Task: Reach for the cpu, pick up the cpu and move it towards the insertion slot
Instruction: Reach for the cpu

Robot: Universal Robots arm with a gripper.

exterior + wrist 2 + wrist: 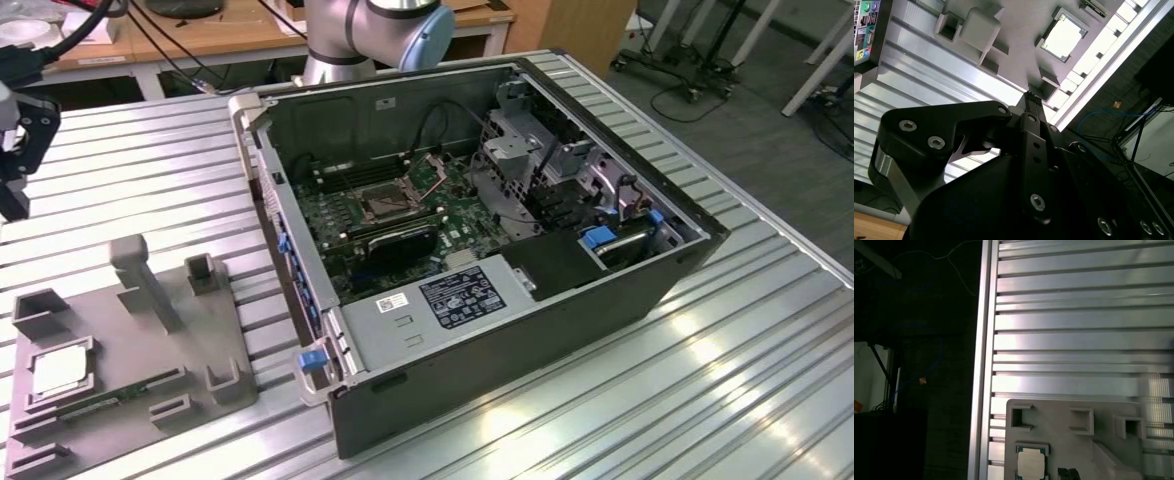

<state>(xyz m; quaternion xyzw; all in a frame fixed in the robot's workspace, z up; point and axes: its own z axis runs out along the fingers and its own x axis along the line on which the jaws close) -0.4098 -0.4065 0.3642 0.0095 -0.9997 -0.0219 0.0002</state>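
The cpu (60, 372) is a small silvery square lying flat in a recess of the grey tray (134, 330) at the exterior view's lower left. Both wrist views show it too, cpu (1063, 37) and cpu (1031, 463). My gripper (14, 205) hangs at the exterior view's left edge, above the ribbed table and beyond the tray's far end, well apart from the chip. Its dark tips (1068, 473) sit close together with nothing between them, so the gripper (1032, 96) is shut. The insertion slot (387, 205) is a dark square socket on the green board inside the open computer case.
The open computer case (534, 300) takes up the middle of the ribbed aluminium table (747, 380). The grey tray has upright posts (140, 280) and holds a green memory stick (114, 398) beside the chip. The table edge (985, 365) drops off to dark floor with cables.
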